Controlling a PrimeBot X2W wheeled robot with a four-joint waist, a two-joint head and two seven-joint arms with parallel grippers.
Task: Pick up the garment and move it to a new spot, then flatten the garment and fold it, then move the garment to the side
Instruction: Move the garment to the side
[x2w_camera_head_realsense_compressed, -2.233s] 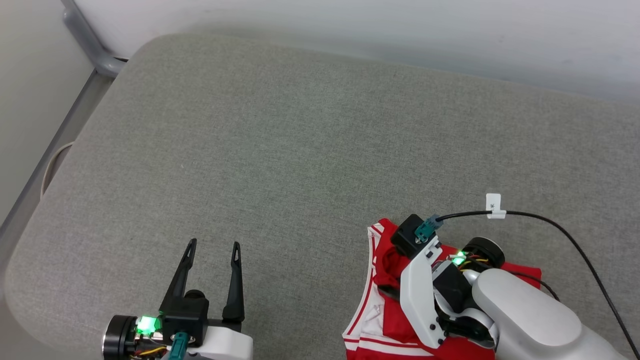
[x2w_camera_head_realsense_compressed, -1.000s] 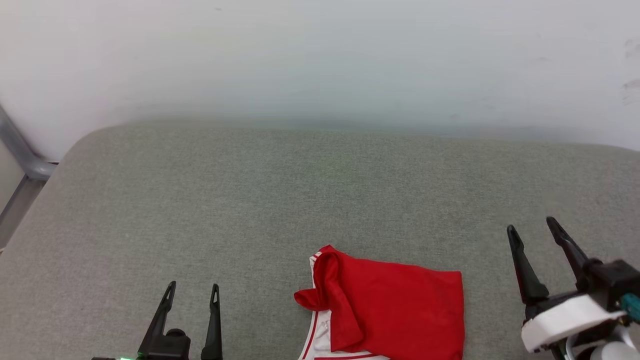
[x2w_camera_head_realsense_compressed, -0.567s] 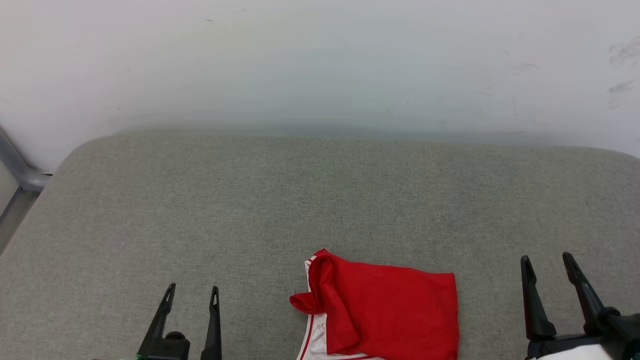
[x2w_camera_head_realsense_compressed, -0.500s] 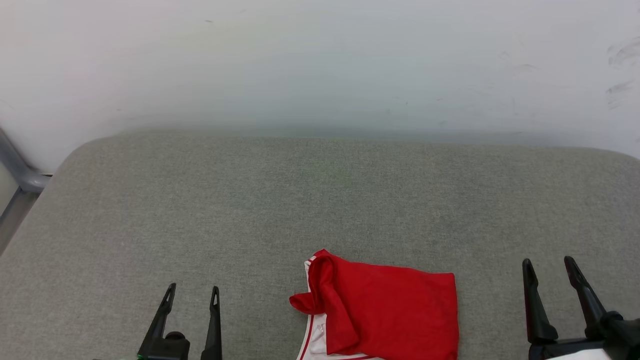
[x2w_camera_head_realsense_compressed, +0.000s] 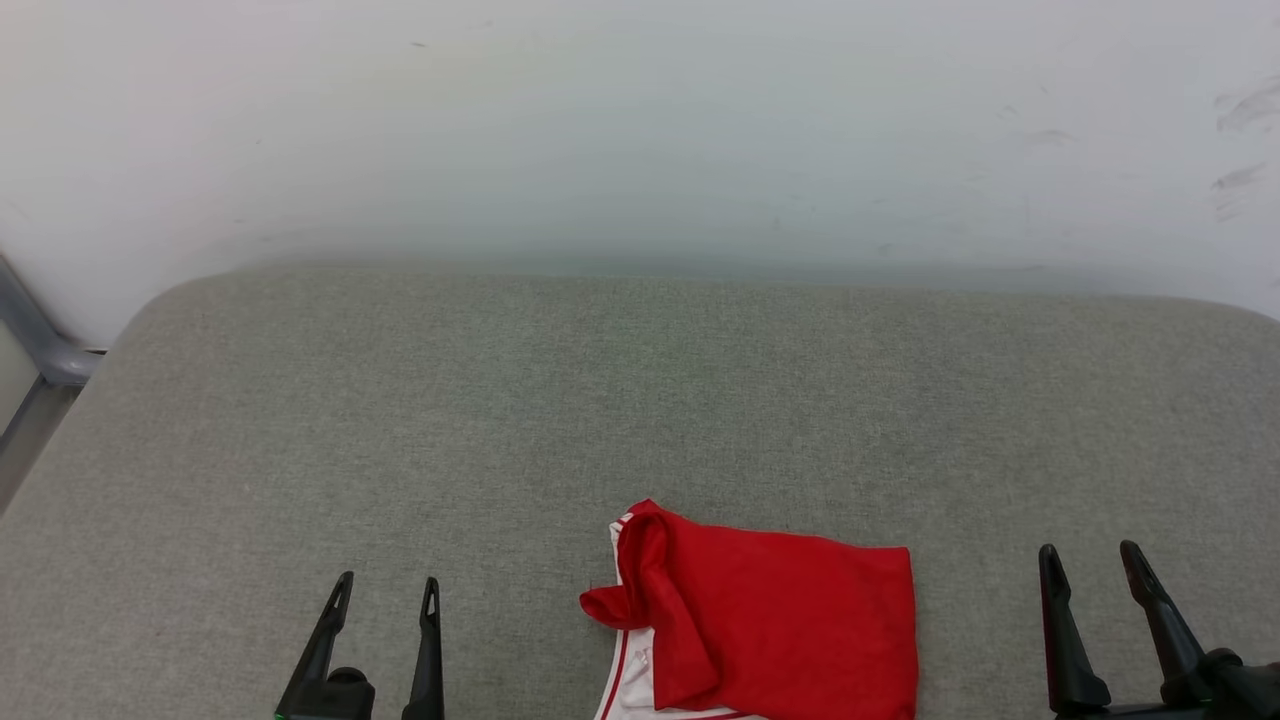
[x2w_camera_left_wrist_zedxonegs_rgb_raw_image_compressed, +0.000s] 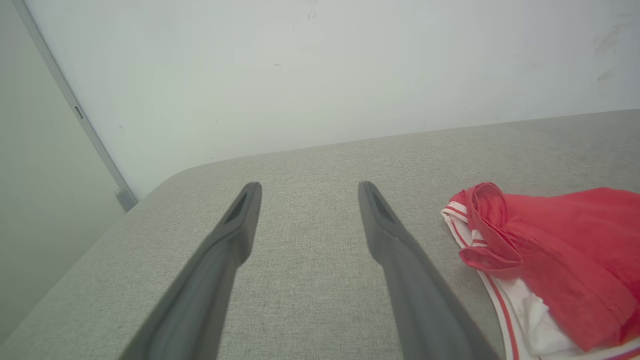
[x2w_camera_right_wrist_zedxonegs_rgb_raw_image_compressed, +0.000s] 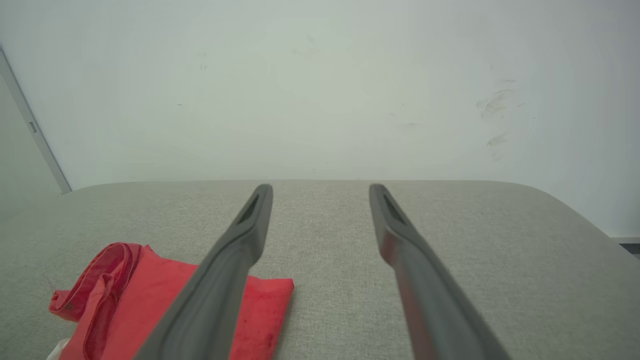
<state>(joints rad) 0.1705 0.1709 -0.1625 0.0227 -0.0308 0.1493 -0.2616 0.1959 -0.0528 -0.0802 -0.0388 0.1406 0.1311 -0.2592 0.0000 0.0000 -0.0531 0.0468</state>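
Our garment (x2w_camera_head_realsense_compressed: 780, 620) is soft, light and floppy; we think it will sag and slip when lifted. The bunched red fold (x2w_camera_head_realsense_compressed: 640, 570) nearest our left gripper (x2w_camera_head_realsense_compressed: 388, 583) looks best to pinch. It lies folded on the grey cushion (x2w_camera_head_realsense_compressed: 600, 400), between that gripper and our right gripper (x2w_camera_head_realsense_compressed: 1088, 550), touching neither. Both are spread wide and hold nothing.

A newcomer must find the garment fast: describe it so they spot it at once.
Start at the grey padded surface below the white wall. Near its front edge, between the left pincer and the right pincer, lies the garment, folded. It is the one red thing there, with white cloth and striped trim showing at its left edge.
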